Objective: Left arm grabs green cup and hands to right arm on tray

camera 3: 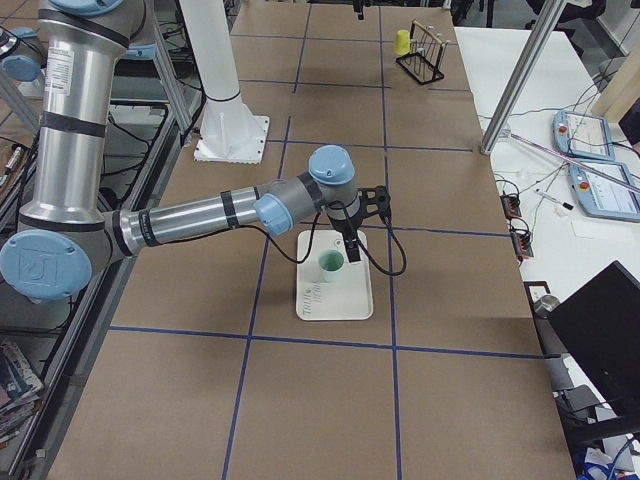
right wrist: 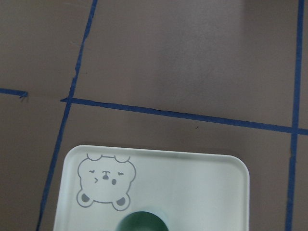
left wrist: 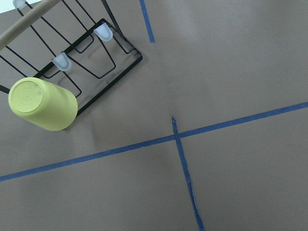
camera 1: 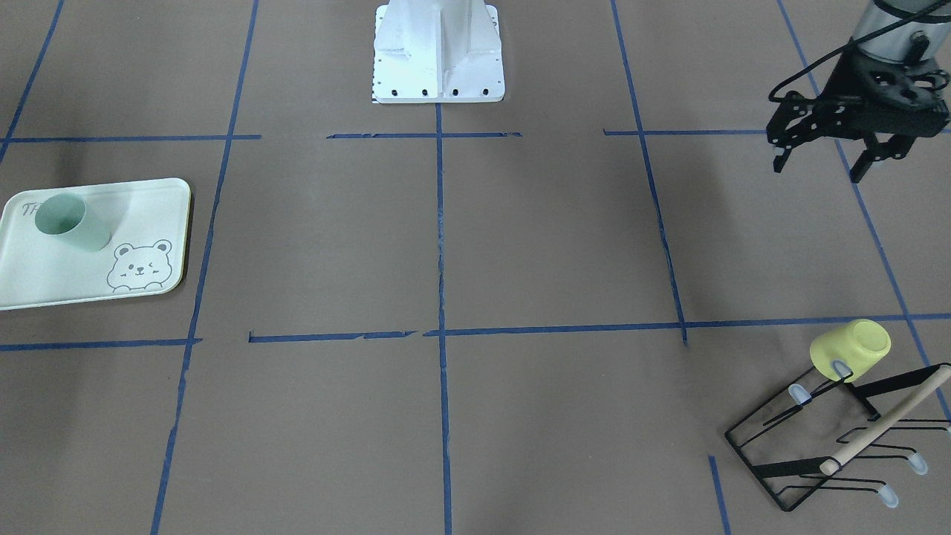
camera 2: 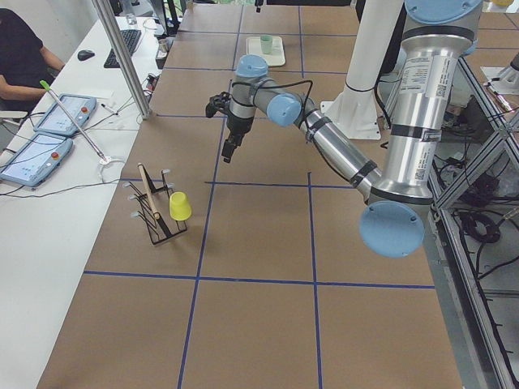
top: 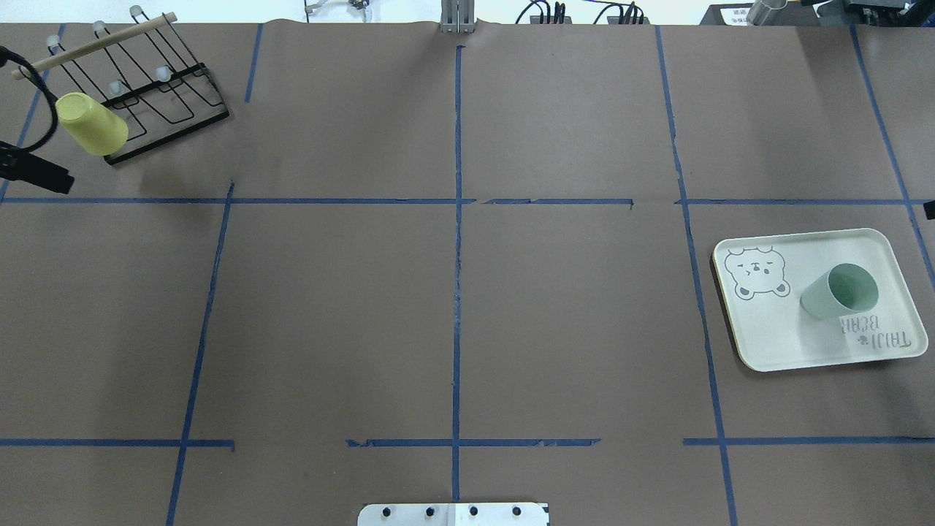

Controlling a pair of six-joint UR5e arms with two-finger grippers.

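The green cup [camera 1: 72, 222] stands upright, mouth up, on the tray [camera 1: 89, 279], at its end away from the bear drawing. It also shows in the overhead view [top: 840, 292] and, in part, at the bottom of the right wrist view [right wrist: 143, 222]. My left gripper [camera 1: 817, 172] is open and empty, held above the table far from the tray and near the rack side. My right gripper [camera 3: 350, 243] hangs high above the table. It is open, and does not touch the cup.
A black wire rack [camera 1: 832, 446] with a wooden bar stands at the table's far left corner. A yellow cup [camera 1: 851, 349] hangs upside down on one of its prongs, as the left wrist view [left wrist: 42, 103] also shows. Blue tape lines cross the brown table.
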